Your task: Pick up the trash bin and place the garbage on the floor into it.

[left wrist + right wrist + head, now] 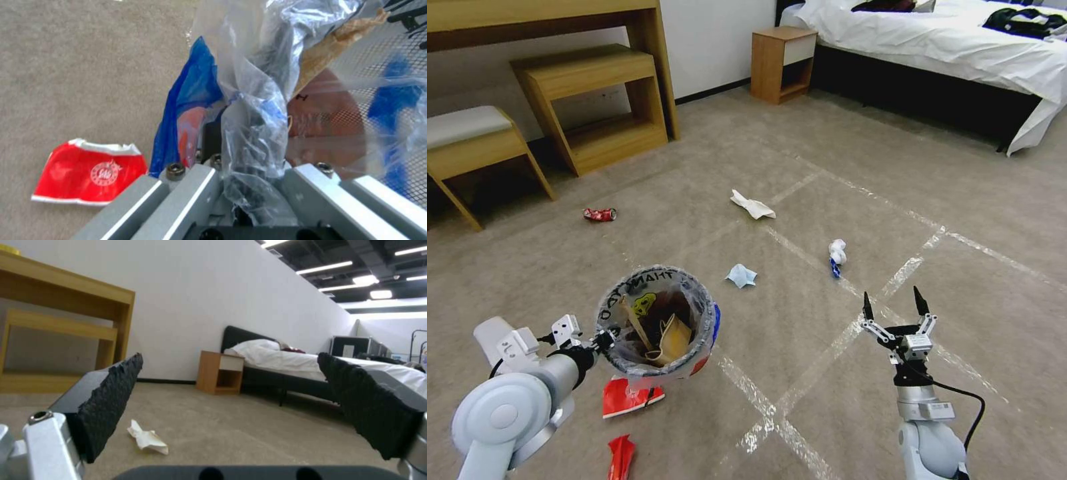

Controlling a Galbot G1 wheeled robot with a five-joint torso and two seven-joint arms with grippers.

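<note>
Trash bin hangs low on the left of the head view, held at its near rim by the left gripper. Its round mouth tips toward the camera, so its long axis leans off vertical. It's a white mesh bin with blue markings, lined with a clear plastic bag printed with mirrored lettering and a yellow smiley. Inside sit a crumpled brown paper bag and a thin wooden stick that stands slanted against the wall. In the left wrist view the claw is clenched on the rim with the liner bunched between the fingers.

Just below the bin a red wrapper lies flat on the floor, with a second red scrap nearer the robot. Further out, well apart from each other, lie a pale blue mask, a white-blue wad beside a tape line, a white crumpled paper and a crushed red can over towards the wooden bench.

Plenty of open carpet ahead. It's bounded by wooden shelves on the left, a nightstand at the back and the bed on the right.

The right gripper hovers over the tape crossing, fingers spread and released, pointing forward; nothing sits between its black pads.
</note>
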